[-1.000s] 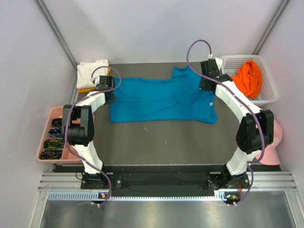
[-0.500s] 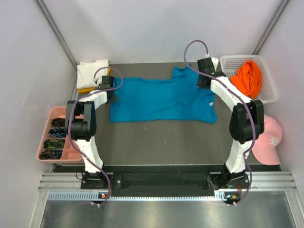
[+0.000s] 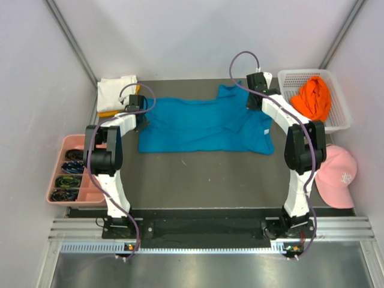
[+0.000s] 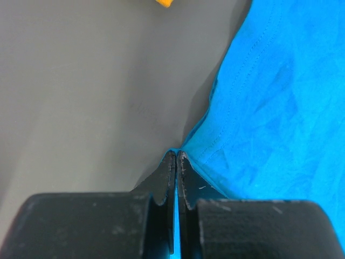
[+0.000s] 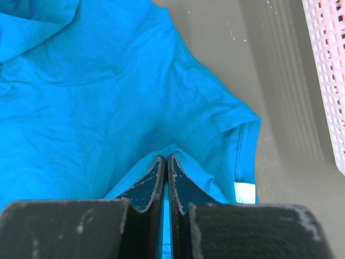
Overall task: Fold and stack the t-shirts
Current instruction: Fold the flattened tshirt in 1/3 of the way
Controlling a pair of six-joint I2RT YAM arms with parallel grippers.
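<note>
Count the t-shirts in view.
4: teal-blue one spread in the middle; white one folded at the far-left corner atop a yellow-orange one; bright orange one in the basket. More may hide in that stack.

Right gripper (image 5: pixel 165 159) has its jaws pressed together, pinching a raised fold of the teal-blue t-shirt (image 5: pixel 81 108). The shirt lies spread on the grey table (image 5: pixel 269 81), sleeve (image 5: pixel 232 129) out to the right, white tag (image 5: pixel 245 192) at its hem. White mesh basket (image 5: pixel 329 75) stands at the right edge, apart from the shirt.
</note>
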